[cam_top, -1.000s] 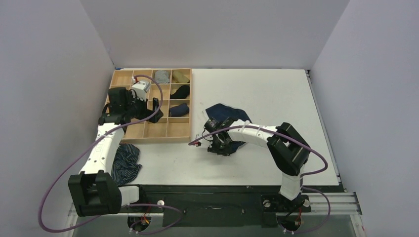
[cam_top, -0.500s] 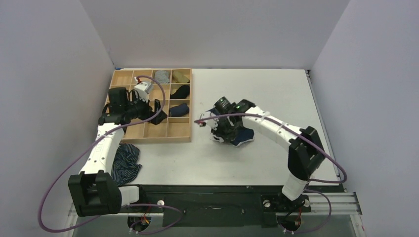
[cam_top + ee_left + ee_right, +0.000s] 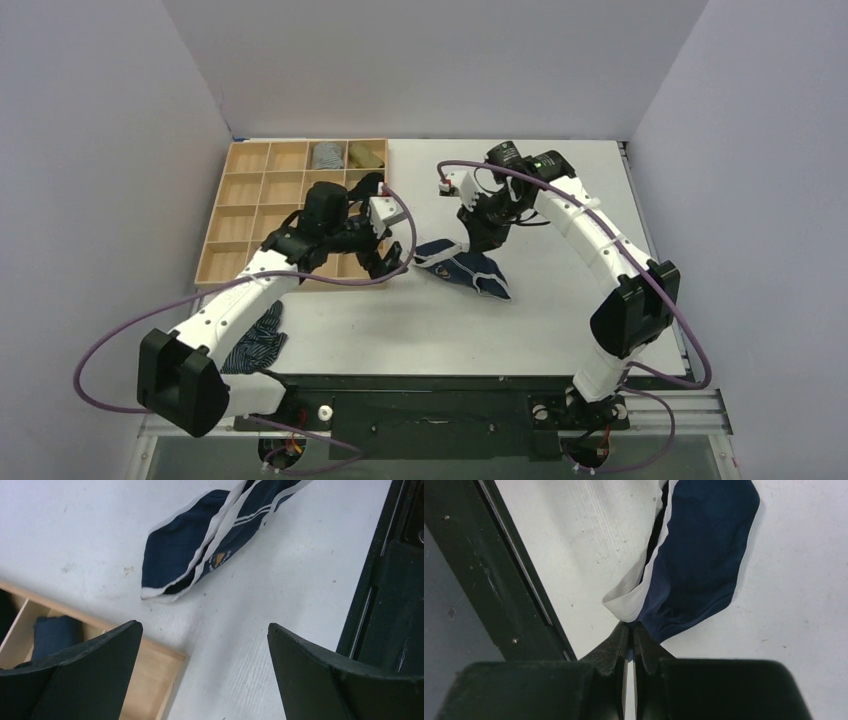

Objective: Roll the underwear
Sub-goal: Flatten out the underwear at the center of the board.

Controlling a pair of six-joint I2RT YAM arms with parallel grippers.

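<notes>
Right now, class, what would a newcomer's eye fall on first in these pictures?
The navy-blue fabric underwear with white trim hangs crumpled over the white tabletop, a corner of its white waistband pinched by the right end effector. The left end effector hangs wide open beside it, over the near right corner of the compartmented wooden tray.

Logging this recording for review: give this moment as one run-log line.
left end effector: open, empty, by tray corner | right end effector: shut on underwear waistband | underwear: not yet rolled
</notes>
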